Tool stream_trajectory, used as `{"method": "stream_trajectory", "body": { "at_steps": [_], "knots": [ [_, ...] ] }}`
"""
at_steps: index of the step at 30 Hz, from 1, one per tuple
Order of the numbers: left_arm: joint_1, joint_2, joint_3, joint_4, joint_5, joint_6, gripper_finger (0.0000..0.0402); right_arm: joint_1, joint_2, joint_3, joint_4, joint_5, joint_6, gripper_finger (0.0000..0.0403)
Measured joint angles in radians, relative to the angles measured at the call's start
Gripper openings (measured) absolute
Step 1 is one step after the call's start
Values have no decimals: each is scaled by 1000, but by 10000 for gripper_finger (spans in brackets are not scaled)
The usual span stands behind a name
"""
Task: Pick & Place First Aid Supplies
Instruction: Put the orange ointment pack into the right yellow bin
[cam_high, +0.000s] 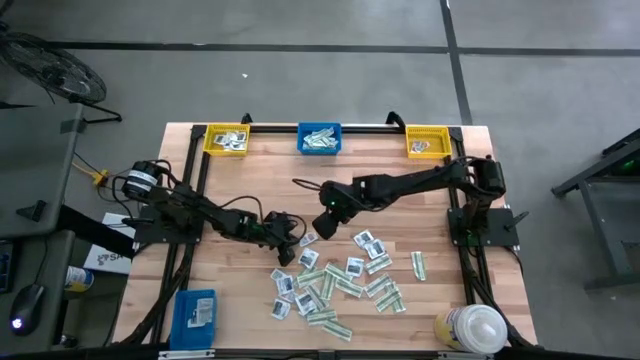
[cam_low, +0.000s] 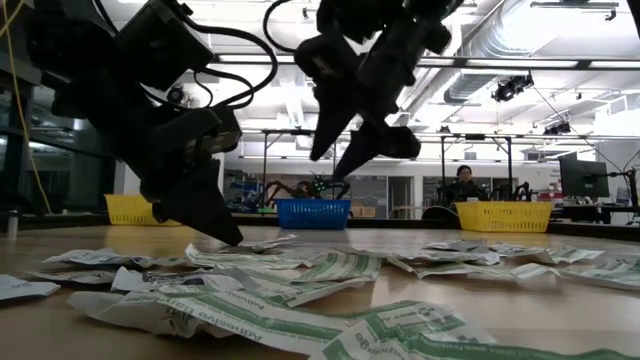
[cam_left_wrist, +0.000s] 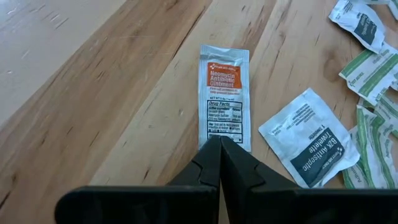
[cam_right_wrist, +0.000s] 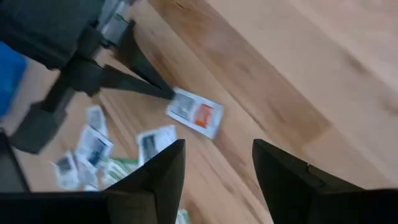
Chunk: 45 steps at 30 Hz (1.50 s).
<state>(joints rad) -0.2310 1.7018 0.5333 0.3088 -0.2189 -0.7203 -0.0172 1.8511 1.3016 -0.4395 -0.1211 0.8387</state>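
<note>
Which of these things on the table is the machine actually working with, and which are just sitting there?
In the job:
paper packets
ointment packet, pinned at its edge by the shut left claw
open right claw, above it

Just sitting:
yellow bins
blue bin
white-capped bottle

grey concrete floor (cam_high: 300, 80), ceiling strip lights (cam_low: 560, 62), exposed ducts (cam_low: 500, 45)

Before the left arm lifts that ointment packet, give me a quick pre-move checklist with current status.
1. Left gripper shut on ointment packet's edge: ok.
2. Packet still flat on table, not lifted: ok.
3. Neighbouring antiseptic packet apart from the grip: ok.
4. Right gripper open, empty, hovering nearby above: ok.
5. Arms close; lift-path clearance: cannot tell.
6. Bins at far edge unobstructed: ok.
</note>
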Motion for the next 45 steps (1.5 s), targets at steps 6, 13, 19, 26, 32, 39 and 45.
{"method": "stream_trajectory", "body": {
  "at_steps": [6,13,19,26,32,39,45],
  "knots": [
    [0,1,-1,1,-1,0,0,14,2,-209,356,-54,156,181],
    [0,1,-2,2,-2,1,0,12,-8,-325,561,-66,216,181],
    [0,1,-2,3,-8,8,0,19,-7,-330,561,-40,283,181],
    [0,2,-2,3,-20,8,0,29,35,-330,595,-35,371,181],
    [0,2,-2,3,-22,8,0,47,85,-324,647,-23,419,181],
    [0,2,-2,3,-24,8,0,53,165,-246,652,-14,421,181],
    [0,2,-2,3,-22,8,0,53,194,-213,652,0,421,179]
  ]
}}
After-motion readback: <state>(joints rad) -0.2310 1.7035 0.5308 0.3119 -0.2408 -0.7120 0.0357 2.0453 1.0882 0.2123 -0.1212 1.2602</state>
